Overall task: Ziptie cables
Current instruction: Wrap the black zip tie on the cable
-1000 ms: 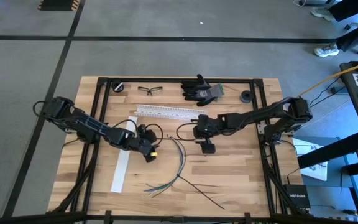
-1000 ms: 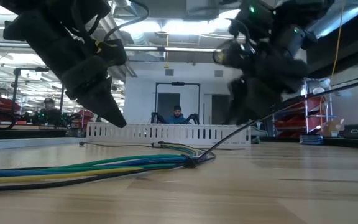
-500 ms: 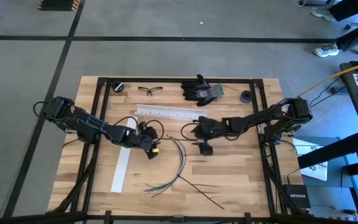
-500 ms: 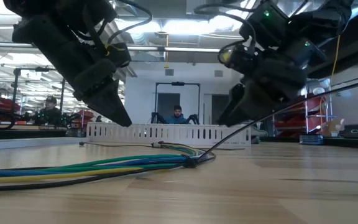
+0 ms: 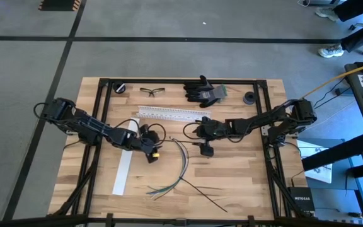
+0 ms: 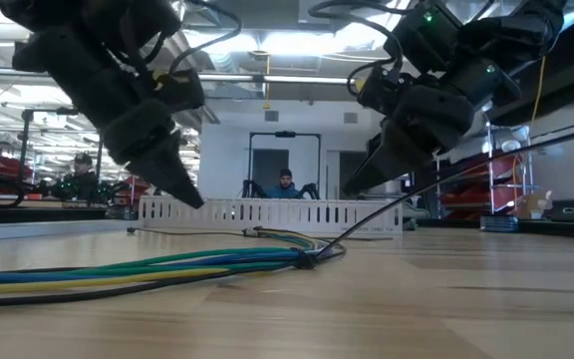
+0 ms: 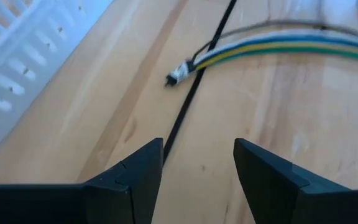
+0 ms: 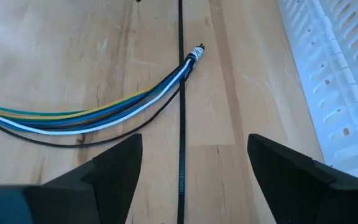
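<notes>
High view: since the earlier frames the right gripper (image 5: 207, 150) has shifted slightly toward the left gripper (image 5: 152, 156), while the left arm has barely moved. The cables (image 5: 183, 165) lie on the table (image 5: 244, 183) between the two grippers, curving away from them toward the near edge. A white strip (image 5: 123, 169) passes under the left arm, and a white slotted rail (image 5: 172, 113) lies beyond both.

Low view: both grippers hang above the table, touching nothing. The cables (image 6: 147, 267) rest flat in front of them, with a black zip tie (image 6: 367, 221) crossing the bundle where it narrows; whether the tie is already cinched cannot be told.

Left wrist view: the left gripper (image 7: 197, 165) has its fingers spread and empty; the zip tie (image 7: 194, 87) runs straight ahead of it, beside the bundled cable end (image 7: 185, 68).

Right wrist view: the right gripper (image 8: 188, 168) is likewise spread and empty, the zip tie (image 8: 181, 112) directly ahead between its fingers.

Judgement: the cables look gathered, but the tie is not yet grasped; picking it up, looping and tightening seem to remain.
</notes>
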